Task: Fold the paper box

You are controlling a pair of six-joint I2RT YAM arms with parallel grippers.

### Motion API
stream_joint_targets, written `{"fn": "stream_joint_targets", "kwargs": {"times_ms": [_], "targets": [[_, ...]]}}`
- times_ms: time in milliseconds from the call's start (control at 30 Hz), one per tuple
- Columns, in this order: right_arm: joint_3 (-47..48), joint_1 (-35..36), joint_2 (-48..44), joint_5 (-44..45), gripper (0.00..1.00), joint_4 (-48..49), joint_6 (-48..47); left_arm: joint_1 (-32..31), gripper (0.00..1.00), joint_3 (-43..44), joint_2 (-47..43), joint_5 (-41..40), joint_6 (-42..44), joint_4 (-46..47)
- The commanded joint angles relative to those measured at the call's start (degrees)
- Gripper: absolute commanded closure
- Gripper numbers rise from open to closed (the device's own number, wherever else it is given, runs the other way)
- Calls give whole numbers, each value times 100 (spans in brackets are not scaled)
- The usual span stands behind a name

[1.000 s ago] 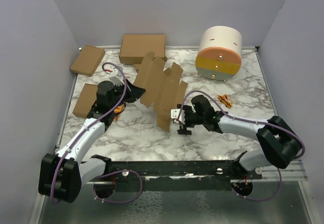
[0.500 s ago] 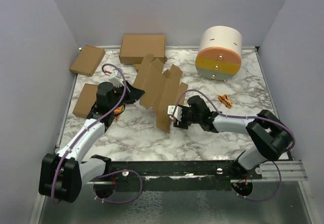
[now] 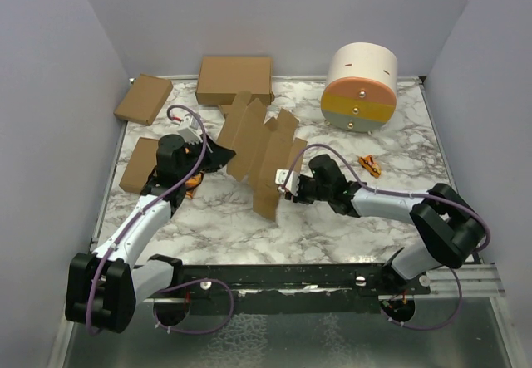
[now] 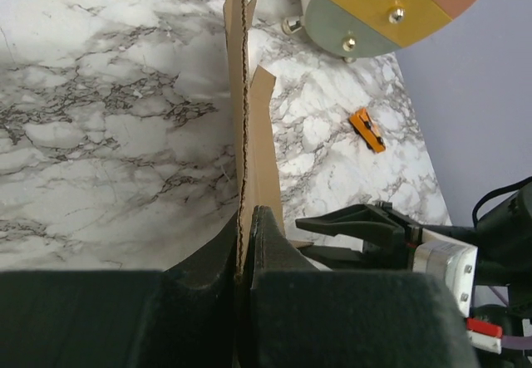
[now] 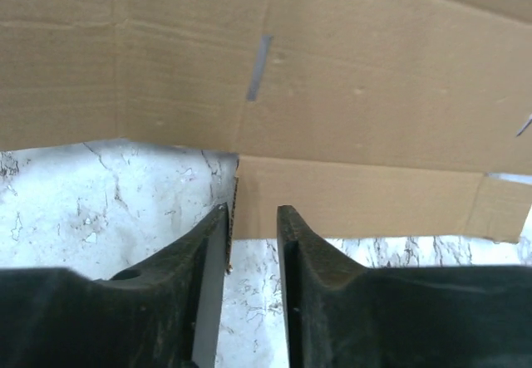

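1 paper box [image 3: 266, 144], clenched in left gripper [image 4: 246, 223], right gripper [image 5: 251, 214] at flap [image 5: 357, 198], grip unclear

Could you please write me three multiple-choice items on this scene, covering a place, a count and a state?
1. Where does the orange clip lie? A on the marble table; B on a carton; C in a gripper.
2. How many coloured fronts has the round drawer unit? A two; B three; C five.
3. How does the left gripper stand? A wide open; B shut on the paper box; C shut on nothing.
Key: 1 A, it rests on bare marble; 2 B, pink, yellow, grey-green; 3 B, its fingers pinch the sheet's edge.
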Motion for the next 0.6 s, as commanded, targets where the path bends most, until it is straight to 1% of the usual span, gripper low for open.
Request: {"fn": "stream_joint_targets", "kwargs": {"times_ms": [0, 167, 233, 433, 567], "targets": [[235, 34, -209, -30, 73, -199, 79, 72, 100, 179, -23, 408, 341, -197], [383, 26, -165, -286, 84, -483, 202, 103, 100, 315, 42, 671, 666, -369], [499, 26, -77, -471, 86, -697, 311, 111, 100, 344, 50, 779, 788, -380], [968, -5, 385, -866, 86, -1627, 469, 140, 100, 422, 120, 875, 982, -541], [1027, -10, 614, -656, 81, -1766, 391, 162, 100, 417, 154, 873, 989, -544]]}}
